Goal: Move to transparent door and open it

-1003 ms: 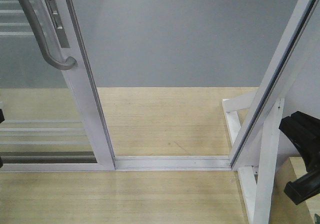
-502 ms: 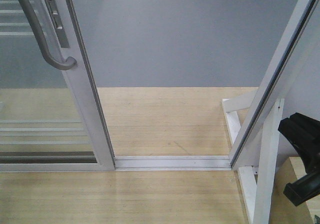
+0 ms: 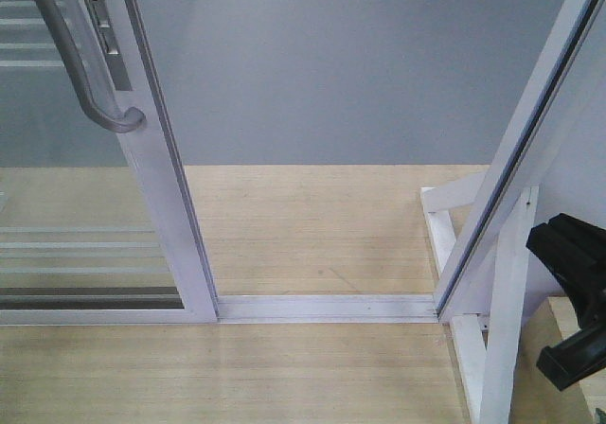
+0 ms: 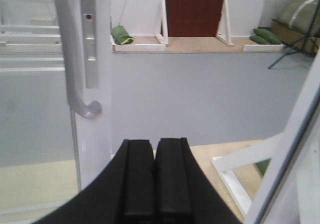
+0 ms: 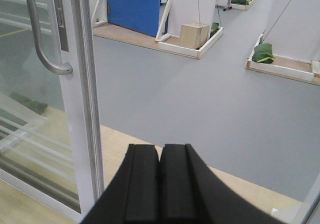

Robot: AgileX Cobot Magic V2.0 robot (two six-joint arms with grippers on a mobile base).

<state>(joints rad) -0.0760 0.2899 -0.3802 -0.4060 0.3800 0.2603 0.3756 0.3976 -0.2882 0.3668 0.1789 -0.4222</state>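
Note:
The transparent door (image 3: 85, 244) stands at the left of the front view, slid aside from the opening. Its white stile (image 3: 166, 206) carries a curved grey handle (image 3: 80, 74). In the left wrist view the handle (image 4: 67, 59) is up and to the left of my left gripper (image 4: 154, 149), which is shut on nothing and apart from the door. My right gripper (image 5: 160, 154) is also shut and empty, with the door stile (image 5: 82, 109) and the handle (image 5: 40, 39) to its left. A black part of my right arm (image 3: 573, 254) shows at the front view's right edge.
A metal floor track (image 3: 327, 308) crosses the opening on the wooden platform (image 3: 312, 225). On the right stand the slanted white frame (image 3: 530, 150) and a white upright post with brace (image 3: 507, 301). Grey floor (image 3: 350, 74) lies beyond. A cardboard box (image 5: 194, 35) and green bags (image 5: 263, 53) sit far off.
Small dark shapes at the left edge of the front view have gone out of sight. The door, the frame and the right arm look the same.

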